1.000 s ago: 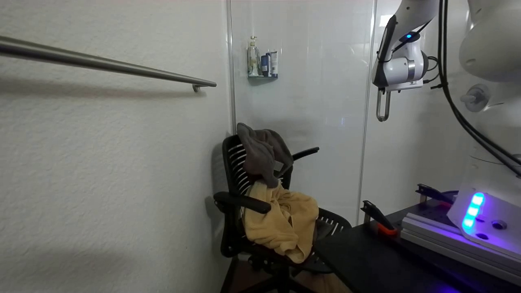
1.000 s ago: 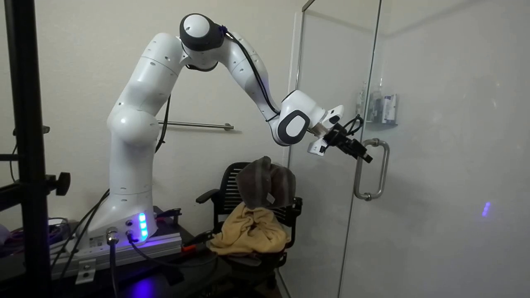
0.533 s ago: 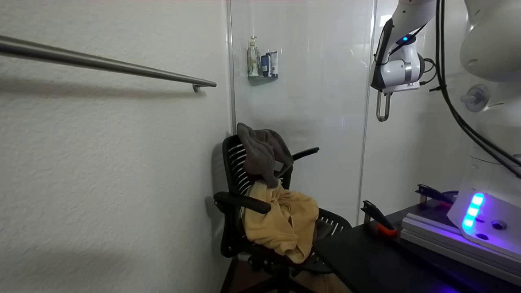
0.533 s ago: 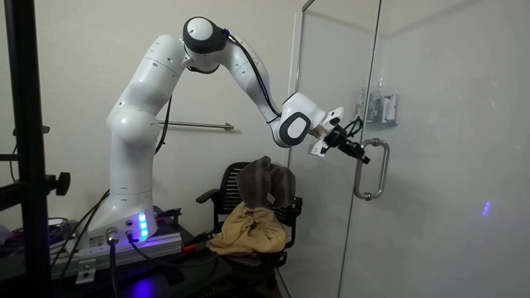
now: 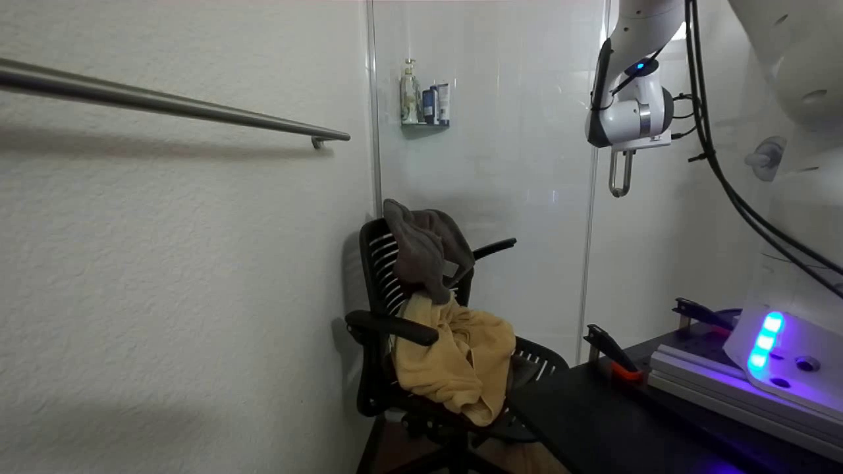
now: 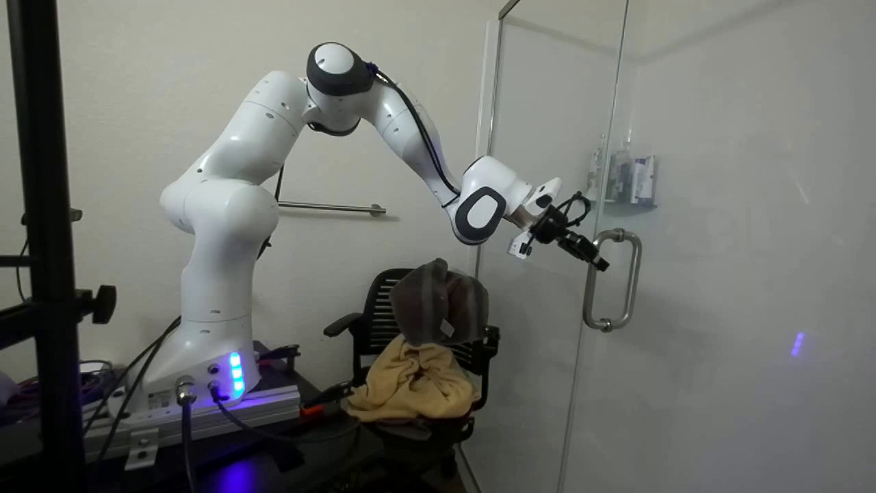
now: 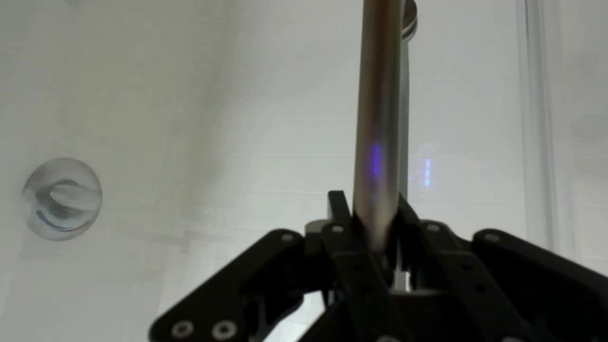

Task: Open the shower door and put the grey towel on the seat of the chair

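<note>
In an exterior view, on the chair back [image 6: 382,311], near nine o'clock from the jaws, the towel [image 6: 434,301] is being borne; the handle [image 6: 589,294], twelve-to-six, is being gripped by these; the door [image 6: 712,390], towards three, is presumably being opened next.

In the wrist view the door handle [image 7: 379,118] is cut by the upper edge, blurred between my fingers [image 7: 342,247], and further down hidden from me. In an exterior view my arm [image 5: 649,29] is cut at the top, while my wrist [image 5: 625,122] covers the upper part of this handle, and I cannot make out my fingers there. The yellow cloth [image 5: 454,355] hides much of the chair's seat [image 5: 543,359], and the print on the bottles [image 5: 430,105] is too small to read.
</note>
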Tool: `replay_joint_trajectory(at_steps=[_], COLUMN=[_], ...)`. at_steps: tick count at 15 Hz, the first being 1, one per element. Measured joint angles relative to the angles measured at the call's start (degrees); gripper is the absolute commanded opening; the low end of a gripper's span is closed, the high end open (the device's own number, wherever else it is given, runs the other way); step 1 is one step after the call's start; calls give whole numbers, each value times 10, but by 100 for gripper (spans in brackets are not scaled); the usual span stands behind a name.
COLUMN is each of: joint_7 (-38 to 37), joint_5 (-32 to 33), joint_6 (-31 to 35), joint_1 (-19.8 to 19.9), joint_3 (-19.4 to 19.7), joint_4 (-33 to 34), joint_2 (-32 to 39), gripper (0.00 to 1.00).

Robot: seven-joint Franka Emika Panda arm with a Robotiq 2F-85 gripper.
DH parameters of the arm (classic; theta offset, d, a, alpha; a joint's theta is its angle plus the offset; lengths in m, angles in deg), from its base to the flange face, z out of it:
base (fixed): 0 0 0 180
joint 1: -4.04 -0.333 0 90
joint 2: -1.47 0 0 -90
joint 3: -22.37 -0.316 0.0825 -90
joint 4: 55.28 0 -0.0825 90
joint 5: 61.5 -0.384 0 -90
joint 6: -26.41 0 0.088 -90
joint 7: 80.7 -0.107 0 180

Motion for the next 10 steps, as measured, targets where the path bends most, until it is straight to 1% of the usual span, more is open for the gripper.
replay_joint_trajectory(at_steps=[3,5,8,10], joint_7=[-24,-58,-116,-167], joint_5=[-74,-103,-120,-113], joint_6=[-35,-68,-117,-142], joint_1=[-114,-176,-256,-302], joint_3=[109,171,248,289], joint_4=[-5,-15,-47,-76], joint_2=[63,108,161,191], gripper=[6,6,6,6])
